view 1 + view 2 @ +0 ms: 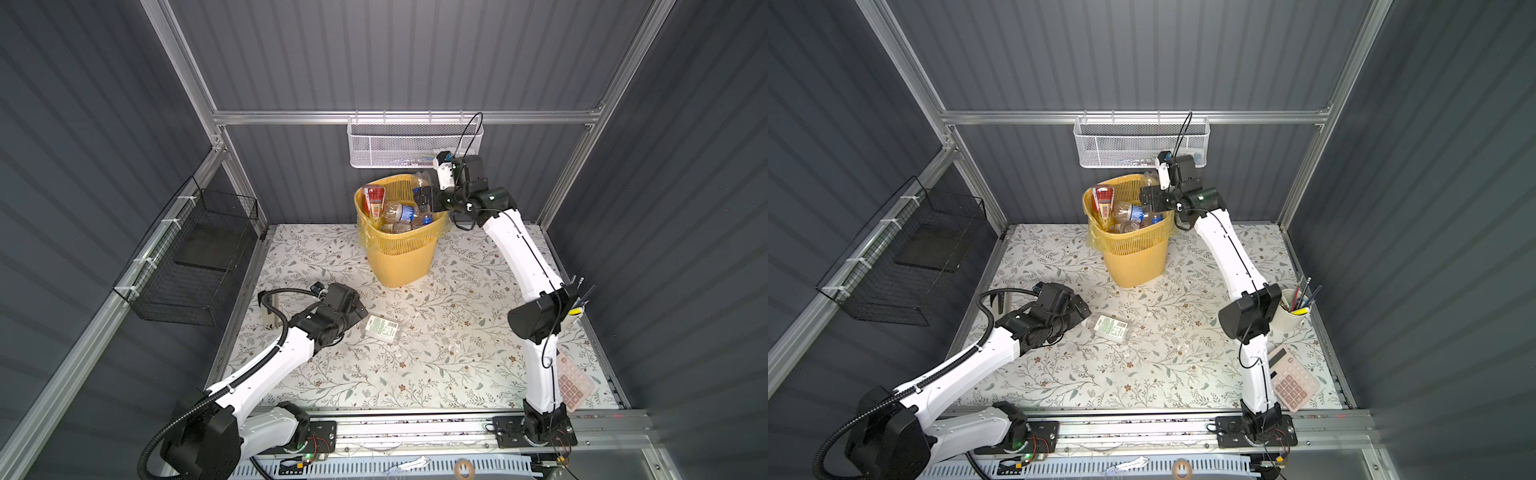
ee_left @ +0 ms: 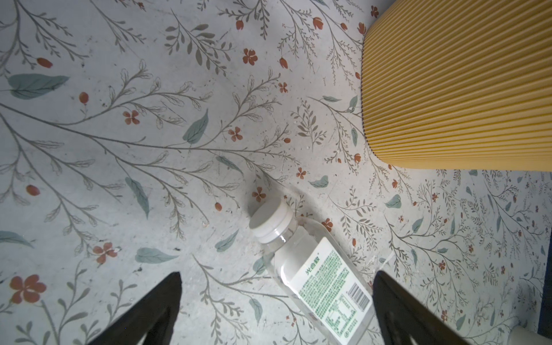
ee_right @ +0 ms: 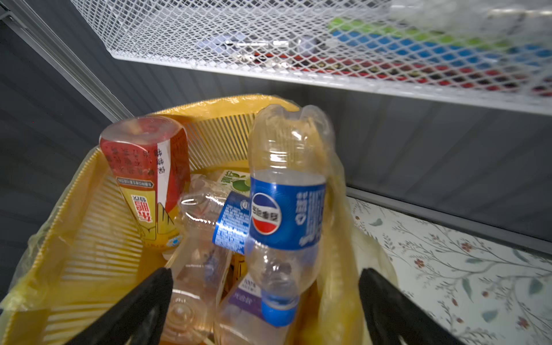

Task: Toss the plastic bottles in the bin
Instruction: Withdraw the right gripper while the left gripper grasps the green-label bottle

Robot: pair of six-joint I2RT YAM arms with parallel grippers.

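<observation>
1. The right gripper (image 3: 265,273) hangs over the mouth of the yellow bin (image 1: 401,262), at the 2 o'clock side of the rim in both top views. Its fingers are spread wide. A blue-labelled Pepsi bottle (image 3: 286,209) stands cap-down between them and, as far as the wrist view shows, touches neither.
2. The step in hand looks like the drop. The bin is heaped, and a red-labelled bottle (image 3: 146,179) leans at the rim's 10 o'clock, so the Pepsi bottle may perch rather than sink.
3. To do the drop well, back the arm out toward 3 o'clock without sweeping across the heap, so that no finger hooks the bottle or the clear bag liner (image 3: 337,239). Keep any rise small, because the white mesh wall basket (image 1: 415,145) hangs close above at 12 o'clock.
4. The left gripper (image 2: 277,274) also has its fingers spread and holds nothing. It hovers over the floral table (image 1: 436,353), at 9 o'clock of a green-and-white-labelled bottle (image 2: 322,283). That bottle lies on its side at 6 o'clock of the bin, near it.
5. That bottle lies skewed and nearer one finger. Centre over the label and turn the wrist so the fingers close across the body, not the cap. The smooth plastic may slip.
</observation>
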